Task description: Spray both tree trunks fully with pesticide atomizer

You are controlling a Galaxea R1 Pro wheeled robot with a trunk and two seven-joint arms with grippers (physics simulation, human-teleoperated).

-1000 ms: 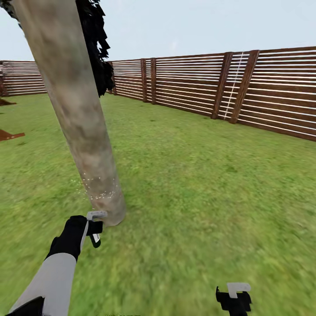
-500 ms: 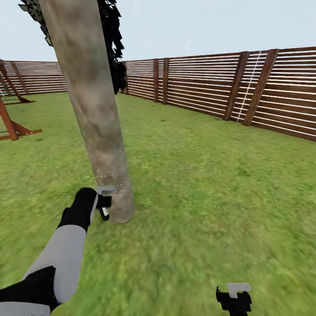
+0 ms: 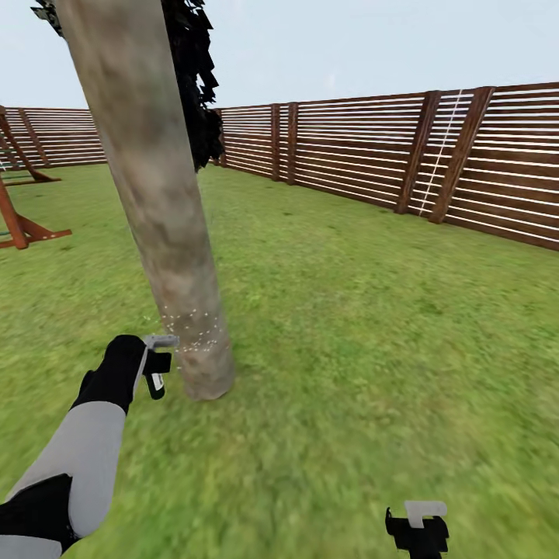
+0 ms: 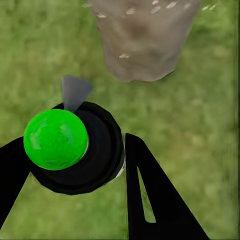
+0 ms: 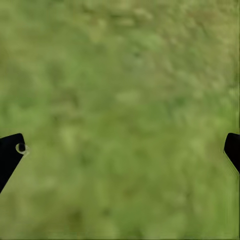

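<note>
One tree trunk (image 3: 159,210) stands on the lawn (image 3: 373,310), pale and mottled, with a band of fine white specks near its base. One dark cypress (image 3: 194,85) shows behind it, and a slatted wooden fence (image 3: 373,151) rings the grass. One atomizer (image 4: 75,145), black with a green cap, sits between the left gripper (image 3: 155,365) fingers (image 4: 150,190), whose jaws pinch its body; its nozzle points at the trunk's base, just beside it. The right gripper (image 3: 419,528) hangs low over bare grass, jaws spread wide, holding nothing.
</note>
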